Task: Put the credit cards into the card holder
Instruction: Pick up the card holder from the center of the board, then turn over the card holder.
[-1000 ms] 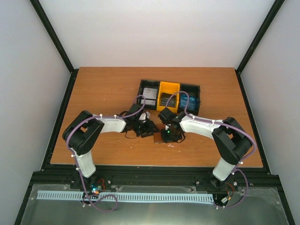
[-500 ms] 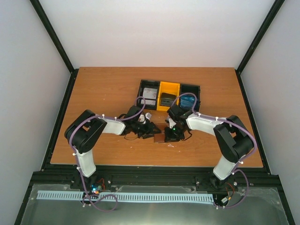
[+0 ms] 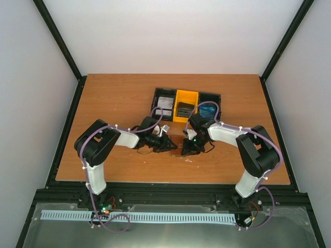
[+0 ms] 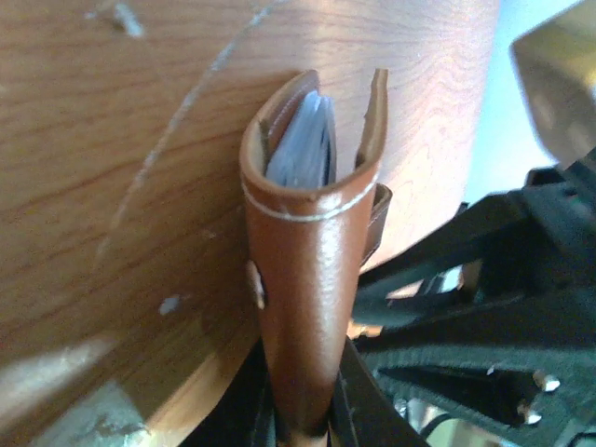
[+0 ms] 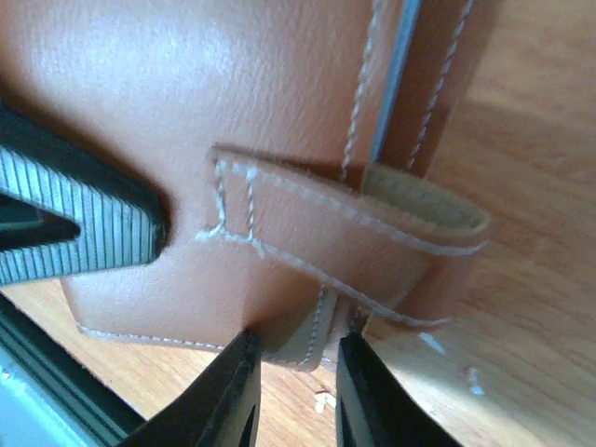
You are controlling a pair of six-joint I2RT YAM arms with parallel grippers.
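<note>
The brown card holder lies flat on the table between my two grippers. In the left wrist view the card holder is folded, with pale blue-grey pockets showing in its open end. My left gripper is shut on its spine. My right gripper has its fingertips at the holder's lower edge, beside the strap tab. The left gripper's ribbed pad presses the leather. Credit cards lie in the tray: whitish, dark and blue.
The black-and-yellow three-compartment tray sits just behind the grippers, towards the back of the wooden table. Both arms reach in to the table's middle, with their purple cables looping above them. Black frame rails border the table.
My left gripper has closed on the card holder. The right forearm has shifted only a little, its gripper staying at the holder's right side.
</note>
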